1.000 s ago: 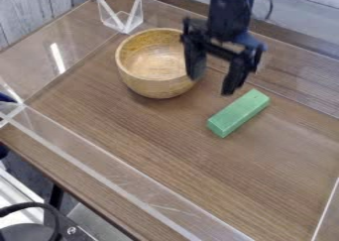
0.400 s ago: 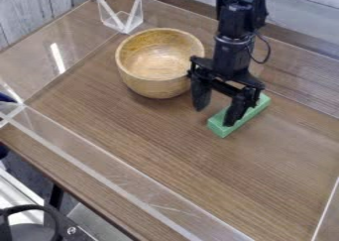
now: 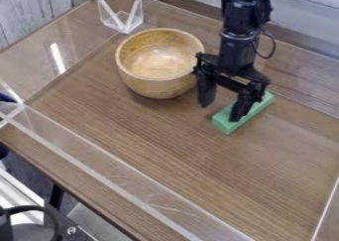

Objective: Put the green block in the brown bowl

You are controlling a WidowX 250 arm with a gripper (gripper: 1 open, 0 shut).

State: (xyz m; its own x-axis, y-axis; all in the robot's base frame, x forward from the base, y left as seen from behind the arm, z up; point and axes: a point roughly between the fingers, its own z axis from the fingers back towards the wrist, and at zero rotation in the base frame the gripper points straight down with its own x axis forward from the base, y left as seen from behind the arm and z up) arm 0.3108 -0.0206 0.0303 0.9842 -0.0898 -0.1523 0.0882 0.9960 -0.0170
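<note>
The green block (image 3: 247,116) lies flat on the wooden table, right of the brown bowl (image 3: 159,62). My gripper (image 3: 229,102) points straight down over the block's left half, low at the table, its jaws open with one dark finger left of the bar and the other over its top. The fingers hide the block's middle, and I cannot tell whether they touch it. The bowl sits upright to the left of the gripper with nothing inside it.
A small clear folded plastic piece (image 3: 119,14) stands behind the bowl at the back left. Clear acrylic walls (image 3: 79,161) ring the wooden tabletop, with a low front wall near the table's edge.
The gripper has come down and a little to the right, from above the bowl's right rim to beside and over the green block. Its jaws stayed open. The block has shifted slightly toward the back right; the bowl has not moved.
</note>
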